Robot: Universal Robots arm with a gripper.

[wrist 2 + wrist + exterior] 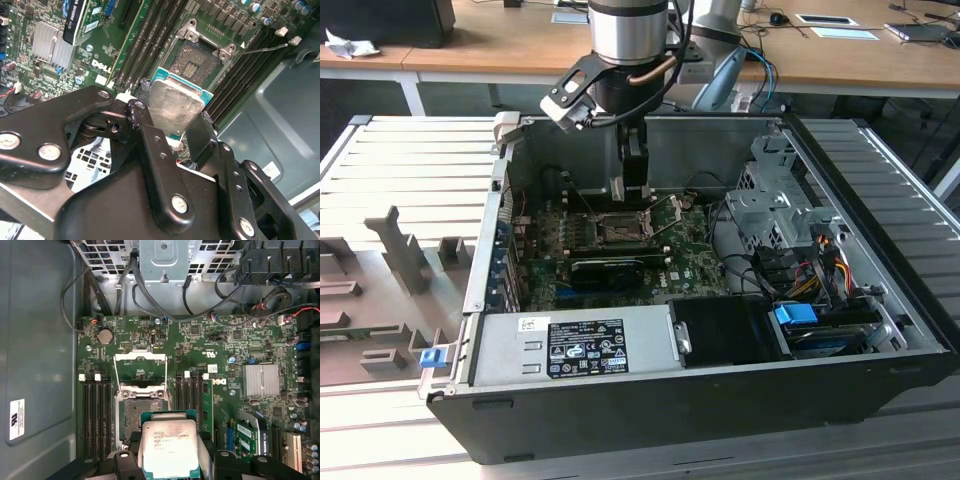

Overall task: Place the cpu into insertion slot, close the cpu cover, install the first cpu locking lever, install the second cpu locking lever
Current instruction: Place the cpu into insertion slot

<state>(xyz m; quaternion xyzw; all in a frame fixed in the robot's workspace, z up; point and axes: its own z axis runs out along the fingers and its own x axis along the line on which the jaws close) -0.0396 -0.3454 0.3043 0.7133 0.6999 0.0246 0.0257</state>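
Cpu (170, 446), clamped in the jaws, hovers near the bare insertion slot (136, 417), cpu cover (140, 356) raised, memory slots (97, 415) flanking.

Dull silvery metal cpu (167, 445), grey metal case (35, 340)

a robotics lab or test workshop, set up in an office-like room. beneath the gripper (632, 195) an open desktop computer case (670, 410) lies on its side on a ribbed metal table (410, 150), its green motherboard (200, 340) bare under the robot arm (625, 30). off to the gripper's side, at the exterior view's left, grey fixture blocks (405, 255) stand on that table. beyond the arm run pale wooden desks (470, 45) with papers (844, 33) and loose cables (765, 70) on them, like shared working benches.
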